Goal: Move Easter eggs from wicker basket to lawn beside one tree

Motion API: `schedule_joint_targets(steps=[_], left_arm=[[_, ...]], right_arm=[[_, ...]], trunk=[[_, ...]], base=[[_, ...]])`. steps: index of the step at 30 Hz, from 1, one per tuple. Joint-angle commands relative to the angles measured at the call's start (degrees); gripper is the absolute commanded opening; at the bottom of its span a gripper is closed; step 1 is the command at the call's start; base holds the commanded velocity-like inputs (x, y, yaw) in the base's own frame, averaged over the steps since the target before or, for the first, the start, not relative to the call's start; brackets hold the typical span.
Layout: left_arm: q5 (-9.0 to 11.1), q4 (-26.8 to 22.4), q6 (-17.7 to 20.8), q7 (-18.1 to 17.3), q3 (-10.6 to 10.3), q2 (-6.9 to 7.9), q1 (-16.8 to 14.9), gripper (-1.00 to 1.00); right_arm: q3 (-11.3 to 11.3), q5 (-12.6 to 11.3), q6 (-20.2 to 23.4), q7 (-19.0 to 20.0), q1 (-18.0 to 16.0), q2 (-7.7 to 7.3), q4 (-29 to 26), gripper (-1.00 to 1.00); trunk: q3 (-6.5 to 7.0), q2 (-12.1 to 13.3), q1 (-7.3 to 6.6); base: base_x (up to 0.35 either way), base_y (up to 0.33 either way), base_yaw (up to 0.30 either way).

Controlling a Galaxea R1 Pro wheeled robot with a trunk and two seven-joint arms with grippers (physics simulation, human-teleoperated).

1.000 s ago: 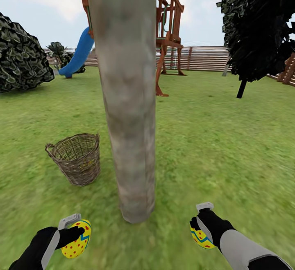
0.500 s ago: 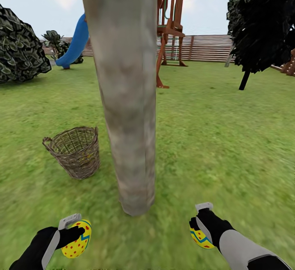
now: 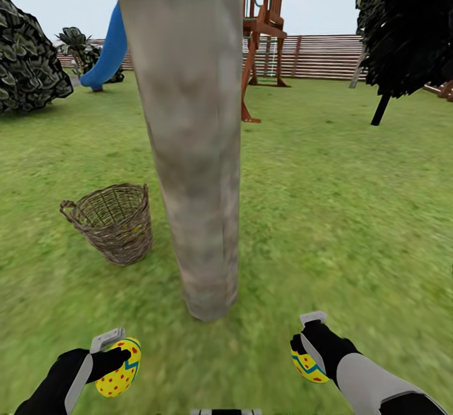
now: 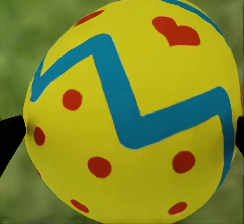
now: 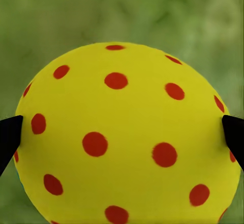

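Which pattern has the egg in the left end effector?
Yellow egg, red dots, blue zigzag; left wrist view.

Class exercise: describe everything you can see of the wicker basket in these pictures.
The wicker basket is brown, round and deep, woven openly enough that grass shows through its wall. A small loop handle sticks out at its rim on the left. It leans slightly, standing on the lawn just left of the tree trunk's base and beyond it, apart from it. A faint yellow patch shows through the weave low inside; what it is cannot be told. Nothing grips it.
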Motion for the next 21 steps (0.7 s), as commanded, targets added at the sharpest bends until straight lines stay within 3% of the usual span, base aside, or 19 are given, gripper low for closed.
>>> schedule_joint_targets(steps=[1,14,18,21], left_arm=[[0.14,-0.06,0.32,-0.18,0.15,-0.02,-0.02,-1.0],[0.16,-0.06,0.32,-0.21,0.15,-0.02,-0.02,-1.0],[0.19,-0.06,0.32,-0.25,0.15,-0.03,-0.02,-1.0],[0.13,-0.06,0.23,-0.25,0.15,-0.79,-0.02,-1.0]], right_arm=[[0.41,-0.45,0.33,-0.3,-0.01,-0.04,-0.12,-1.0],[0.41,-0.44,0.33,-0.3,-0.01,-0.04,-0.12,-1.0],[0.41,-0.45,0.33,-0.28,-0.01,-0.04,-0.12,-1.0],[0.41,-0.44,0.33,-0.3,-0.01,-0.04,-0.12,-1.0]], trunk=[[-0.28,-0.04,0.01],[-3.16,-0.21,0.35],[-3.16,-0.21,0.35],[-3.16,-0.21,0.35]], base=[[0.0,0.0,0.0],[0.0,0.0,0.0],[0.007,0.0,0.0],[0.268,0.0,0.0]])
